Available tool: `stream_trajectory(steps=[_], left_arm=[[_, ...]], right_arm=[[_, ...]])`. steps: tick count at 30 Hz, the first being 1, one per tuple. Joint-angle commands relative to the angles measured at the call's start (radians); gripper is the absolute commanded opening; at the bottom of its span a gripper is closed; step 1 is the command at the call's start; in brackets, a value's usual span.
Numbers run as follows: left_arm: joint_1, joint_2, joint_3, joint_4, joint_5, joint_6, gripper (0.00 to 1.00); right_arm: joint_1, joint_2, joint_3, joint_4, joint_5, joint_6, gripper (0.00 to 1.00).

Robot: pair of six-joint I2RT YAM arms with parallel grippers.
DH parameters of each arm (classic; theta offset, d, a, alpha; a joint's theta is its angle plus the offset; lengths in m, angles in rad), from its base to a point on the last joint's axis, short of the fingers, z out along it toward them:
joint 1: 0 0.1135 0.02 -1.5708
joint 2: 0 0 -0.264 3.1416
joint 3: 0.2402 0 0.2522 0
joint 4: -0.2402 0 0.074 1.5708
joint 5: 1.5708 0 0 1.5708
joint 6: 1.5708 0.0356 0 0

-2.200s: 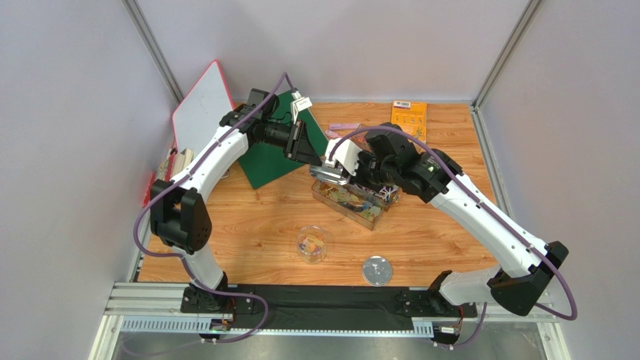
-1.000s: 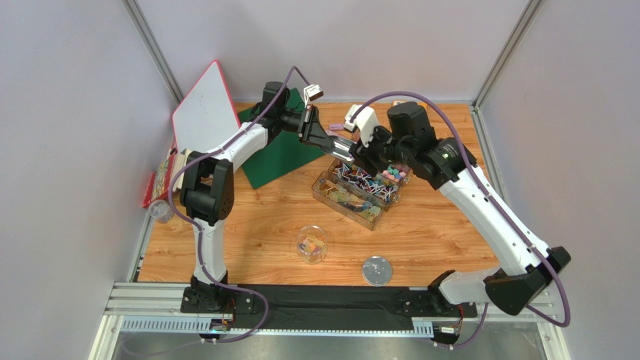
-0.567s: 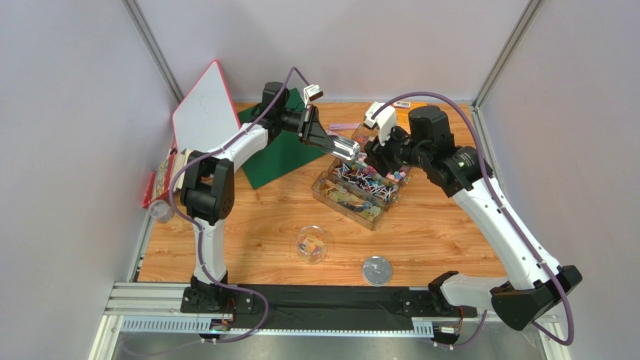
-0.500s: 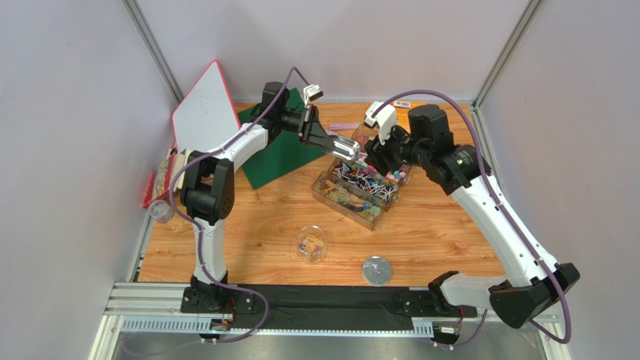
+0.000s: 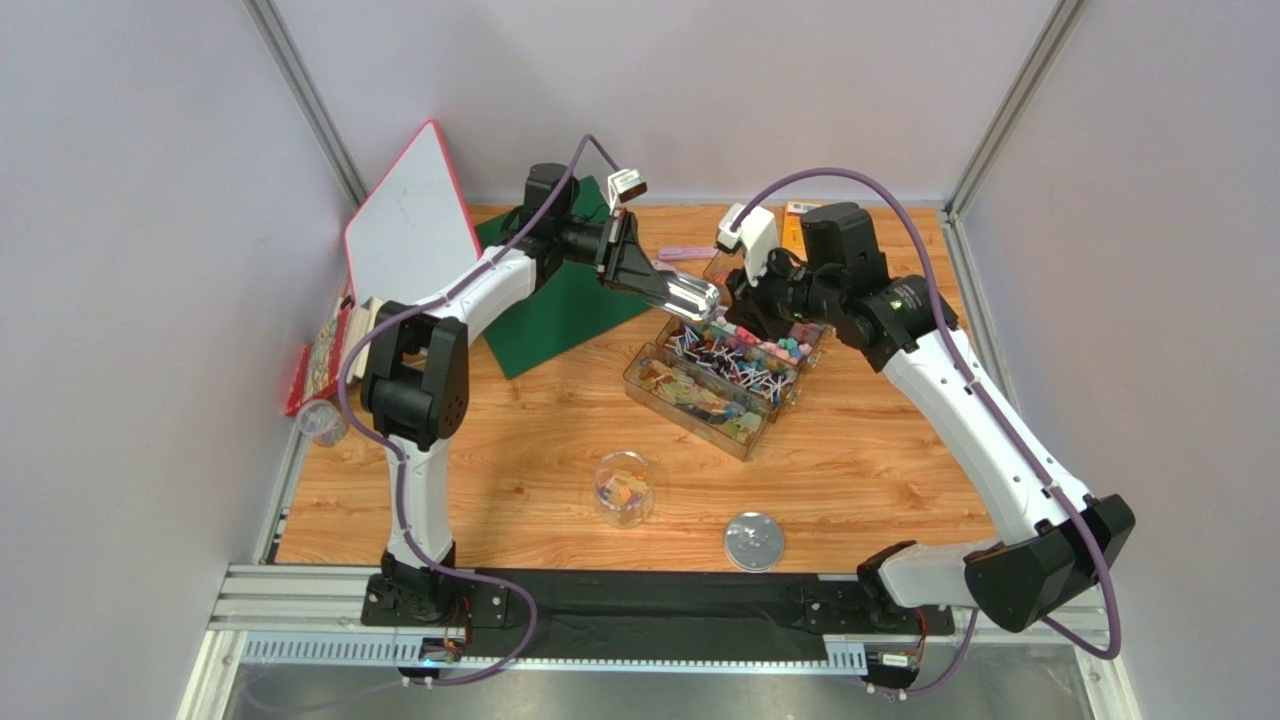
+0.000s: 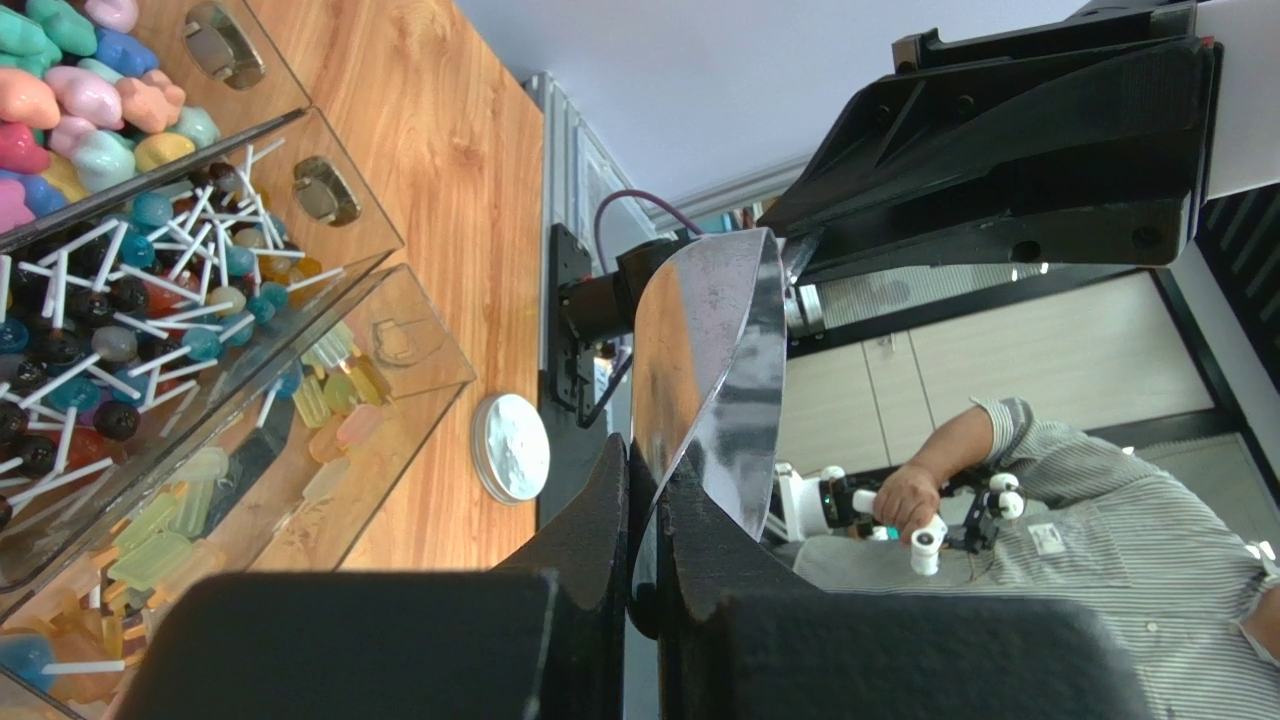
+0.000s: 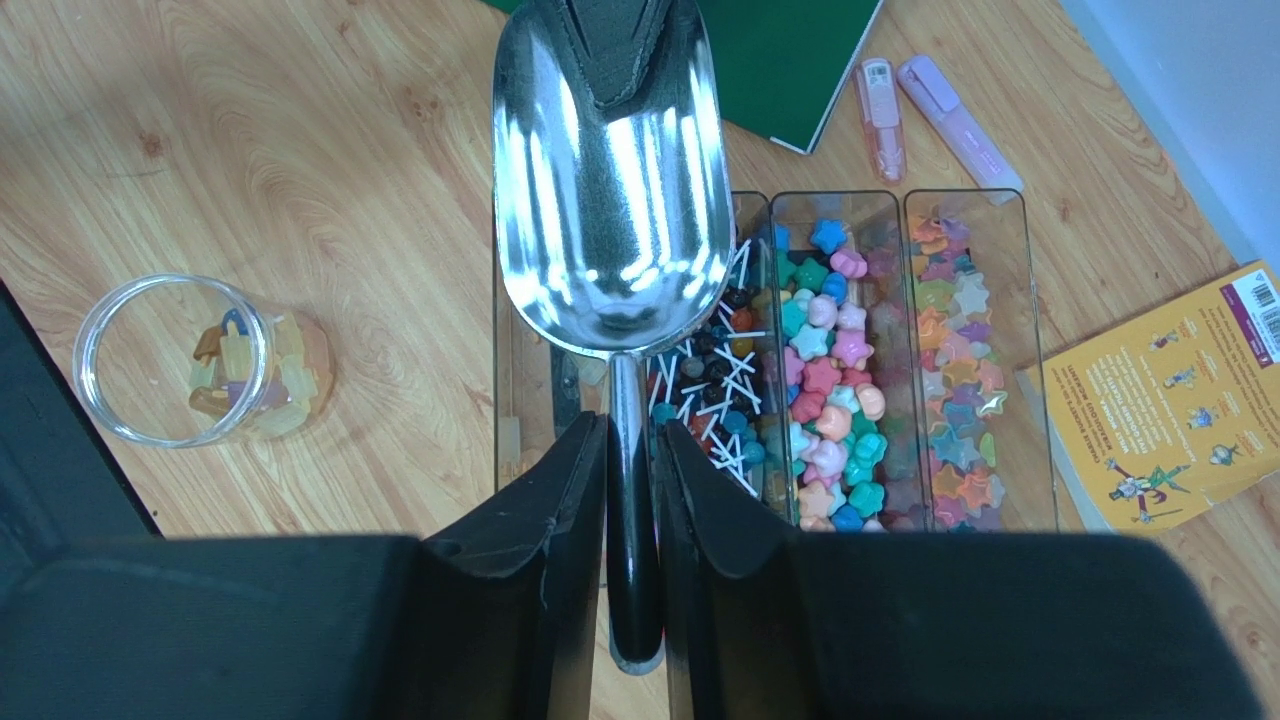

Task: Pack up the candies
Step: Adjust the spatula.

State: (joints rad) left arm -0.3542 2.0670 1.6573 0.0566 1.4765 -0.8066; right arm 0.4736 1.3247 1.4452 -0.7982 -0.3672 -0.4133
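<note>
The candies (image 7: 827,375) fill a clear compartmented box (image 5: 655,372): star and flower sweets, and small balls on white sticks (image 6: 90,300). A shiny metal scoop (image 7: 609,195) hangs empty above the box's left compartments. My right gripper (image 7: 631,435) is shut on the scoop's handle. My left gripper (image 6: 646,465) is shut on the thin front edge of the scoop's bowl (image 6: 714,375). In the top view the left gripper (image 5: 661,285) and right gripper (image 5: 739,300) meet at the scoop (image 5: 691,296) over the box's back end. A clear jar (image 5: 624,488) holds a few candies.
The jar's round metal lid (image 5: 753,540) lies near the front edge. A green mat (image 5: 549,308) and a white red-edged board (image 5: 403,210) are at the back left. An orange booklet (image 7: 1172,405) and pale pink strips (image 7: 887,105) lie behind the box.
The scoop moved level over the box toward the back with both arms. In the last second the right wrist drew right, then came back left a little; the left gripper held still.
</note>
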Motion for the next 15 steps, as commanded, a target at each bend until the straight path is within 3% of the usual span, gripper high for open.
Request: stream_trajectory(steps=[1, 2, 4, 7, 9, 13, 15], left_arm=[[-0.005, -0.018, 0.002, 0.049, 0.128, -0.025, 0.00], [-0.006, -0.016, 0.004, 0.052, 0.127, -0.026, 0.00], [-0.005, -0.012, 0.007, 0.061, 0.128, -0.034, 0.00], [-0.005, -0.005, 0.009, 0.075, 0.130, -0.049, 0.00], [-0.005, -0.002, 0.013, 0.081, 0.130, -0.052, 0.00], [-0.005, 0.008, 0.021, 0.084, 0.131, -0.059, 0.00], [-0.005, 0.013, 0.022, 0.084, 0.119, -0.059, 0.00]], right_arm=[[0.000, 0.007, 0.023, 0.031, -0.030, -0.013, 0.19], [0.000, 0.008, 0.020, 0.030, -0.030, -0.019, 0.14], [-0.001, 0.011, 0.018, 0.025, -0.032, -0.022, 0.13], [0.000, 0.018, 0.012, 0.028, -0.029, -0.021, 0.23], [0.000, 0.022, 0.011, 0.028, -0.026, -0.024, 0.23], [-0.001, 0.033, 0.012, 0.027, -0.036, -0.044, 0.03], [-0.001, 0.037, 0.017, 0.025, -0.045, -0.051, 0.00]])
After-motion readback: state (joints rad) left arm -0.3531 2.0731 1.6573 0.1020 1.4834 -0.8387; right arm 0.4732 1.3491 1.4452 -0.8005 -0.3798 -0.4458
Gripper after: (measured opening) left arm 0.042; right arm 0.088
